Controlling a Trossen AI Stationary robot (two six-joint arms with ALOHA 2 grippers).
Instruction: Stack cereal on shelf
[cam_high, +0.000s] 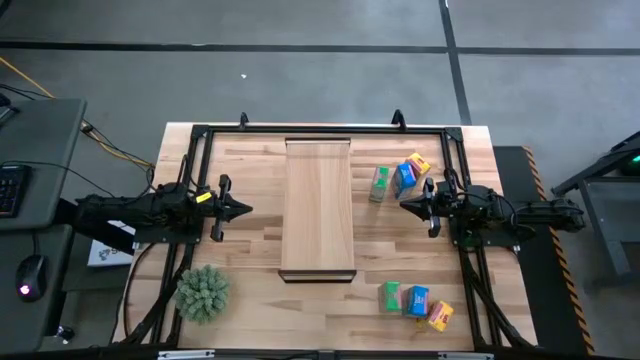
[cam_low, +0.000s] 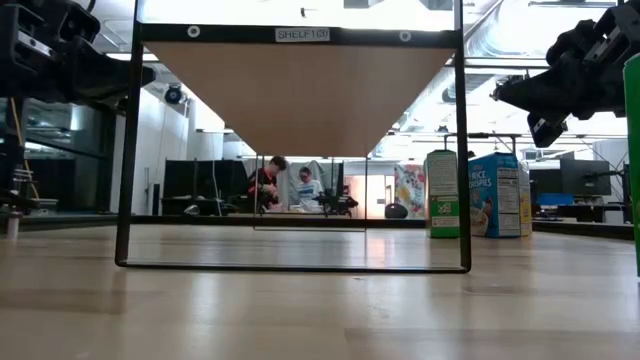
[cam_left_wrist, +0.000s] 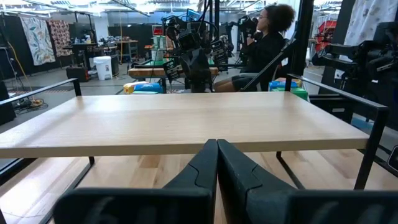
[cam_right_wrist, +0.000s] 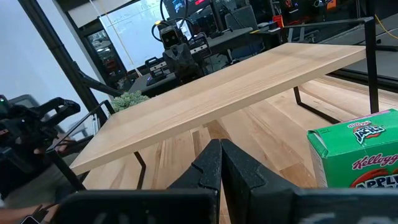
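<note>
The shelf (cam_high: 319, 205), a long pale board, stands mid-table on a thin black frame (cam_low: 125, 200), raised above the tabletop. Three cereal boxes stand upright at the far right: green (cam_high: 380, 183), blue (cam_high: 405, 175) and yellow-orange (cam_high: 418, 163). Three more stand at the near right: green (cam_high: 391, 296), blue (cam_high: 416, 300) and orange (cam_high: 440, 316). My left gripper (cam_high: 245, 209) hovers shut left of the shelf, pointing level at it. My right gripper (cam_high: 404, 204) hovers shut right of the shelf, beside the far boxes. A green box (cam_right_wrist: 357, 155) shows close in the right wrist view.
A spiky green plant (cam_high: 203, 292) sits at the near left corner. A black rail frame (cam_high: 320, 129) runs round the table. People sit in the room beyond the table (cam_low: 285, 185). Bare tabletop lies between the shelf and each arm.
</note>
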